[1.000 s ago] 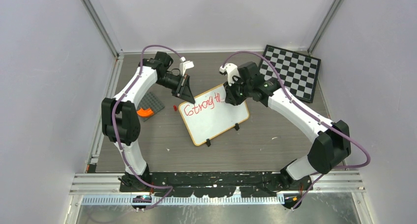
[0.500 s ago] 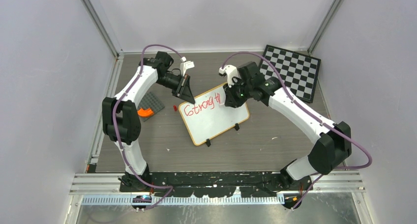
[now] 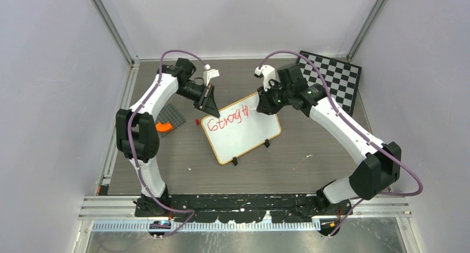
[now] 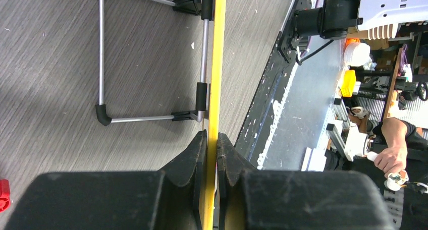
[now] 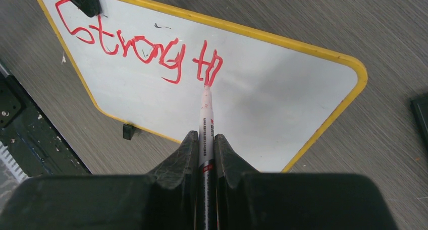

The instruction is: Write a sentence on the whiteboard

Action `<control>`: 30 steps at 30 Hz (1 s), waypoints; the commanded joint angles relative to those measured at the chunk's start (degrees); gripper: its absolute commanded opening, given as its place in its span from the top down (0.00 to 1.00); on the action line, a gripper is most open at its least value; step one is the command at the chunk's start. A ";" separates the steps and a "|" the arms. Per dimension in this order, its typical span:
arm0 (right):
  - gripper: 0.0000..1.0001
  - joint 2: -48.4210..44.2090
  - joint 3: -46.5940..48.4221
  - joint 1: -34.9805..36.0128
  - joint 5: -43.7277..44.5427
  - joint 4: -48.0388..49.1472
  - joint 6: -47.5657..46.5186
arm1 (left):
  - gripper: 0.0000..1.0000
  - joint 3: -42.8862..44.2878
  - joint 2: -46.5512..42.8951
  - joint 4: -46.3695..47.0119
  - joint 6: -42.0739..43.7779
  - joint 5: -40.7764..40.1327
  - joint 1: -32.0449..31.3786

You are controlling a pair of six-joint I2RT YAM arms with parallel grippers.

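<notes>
The whiteboard is being held at mid-worktop by the left claw, which is pinched shut on its rim. A marker is being gripped tightly in the right claw, its tip at the sentence. Only "Strong th" is being shown, so most of the writing is judged to be left.

whiteboard (yellow-rimmed) bears red sentence: "strong th"

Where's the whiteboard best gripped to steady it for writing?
Its thin rim at the left corner, edge-on, a finger on each face: the whiteboard is thin and flat, and that corner is away from the marker. The left gripper pinches there.
</notes>
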 commanded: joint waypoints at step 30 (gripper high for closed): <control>1.00 3.18 -0.08 0.48 4.19 6.57 -1.10 | 1.00 0.62 0.50 -1.32 0.31 -2.24 -0.38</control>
